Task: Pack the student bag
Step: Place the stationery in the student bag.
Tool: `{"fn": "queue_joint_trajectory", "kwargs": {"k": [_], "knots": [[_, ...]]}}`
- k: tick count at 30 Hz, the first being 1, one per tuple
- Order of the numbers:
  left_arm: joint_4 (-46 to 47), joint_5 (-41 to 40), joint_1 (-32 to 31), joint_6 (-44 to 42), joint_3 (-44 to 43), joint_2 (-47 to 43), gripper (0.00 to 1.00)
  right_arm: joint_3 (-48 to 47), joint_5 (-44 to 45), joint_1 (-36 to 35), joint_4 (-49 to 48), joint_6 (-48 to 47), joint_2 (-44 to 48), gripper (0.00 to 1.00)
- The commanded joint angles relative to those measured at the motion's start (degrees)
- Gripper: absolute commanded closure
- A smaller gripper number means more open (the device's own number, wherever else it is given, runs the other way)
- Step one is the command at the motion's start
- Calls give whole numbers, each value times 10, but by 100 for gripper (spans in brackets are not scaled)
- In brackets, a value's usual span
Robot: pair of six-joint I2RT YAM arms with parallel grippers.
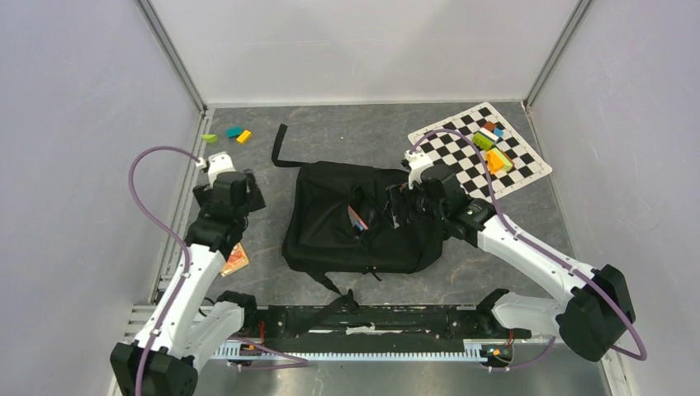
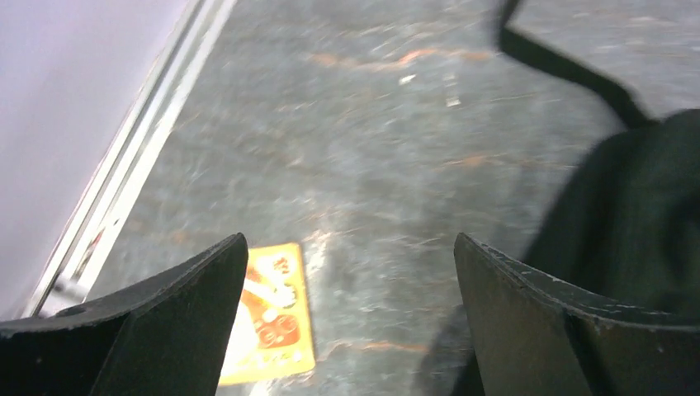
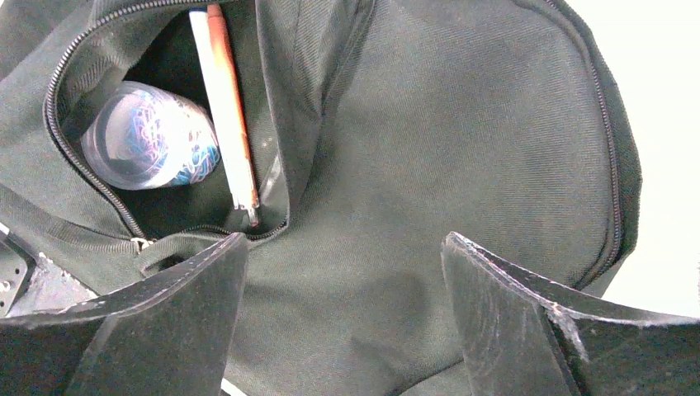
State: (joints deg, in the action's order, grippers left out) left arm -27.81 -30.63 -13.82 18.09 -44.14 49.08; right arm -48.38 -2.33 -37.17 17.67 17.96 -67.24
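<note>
Top view: a large black soft fabric backpack [image 1: 330, 235] lies flat beneath the right gripper [image 1: 403, 202]. Left wrist view: the left gripper [image 2: 347, 247] is spread and empty, with the backpack to its right. Right wrist view: the right gripper is spread, empty, above the backpack.

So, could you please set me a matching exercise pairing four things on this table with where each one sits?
Things:
1. student bag
2. checkered mat
3. orange card
4. clear tub

Places:
A. tucked inside the bag
B. far right corner, under coloured blocks
C. flat on the table by the left fingers
D. middle of the table, unzipped

Pairs: 1-D, 2-B, 3-C, 4-A.
</note>
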Motion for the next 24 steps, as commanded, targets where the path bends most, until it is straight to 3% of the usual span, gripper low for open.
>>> {"fn": "queue_joint_trajectory", "kwargs": {"k": [1,5,9,16,24], "knots": [[-70,-6,89,81,22,-13,0,7,-28,4,-26,-19,13,9],[-81,50,230,114,55,-12,0,11,-39,6,-31,-30,21,8],[-71,77,326,121,69,-1,0,17,-53,10,-30,-38,33,8],[-48,140,398,124,75,90,0,29,-59,18,-30,-50,54,6],[-8,207,415,106,75,162,0,28,-64,27,-30,-58,69,6]]}}
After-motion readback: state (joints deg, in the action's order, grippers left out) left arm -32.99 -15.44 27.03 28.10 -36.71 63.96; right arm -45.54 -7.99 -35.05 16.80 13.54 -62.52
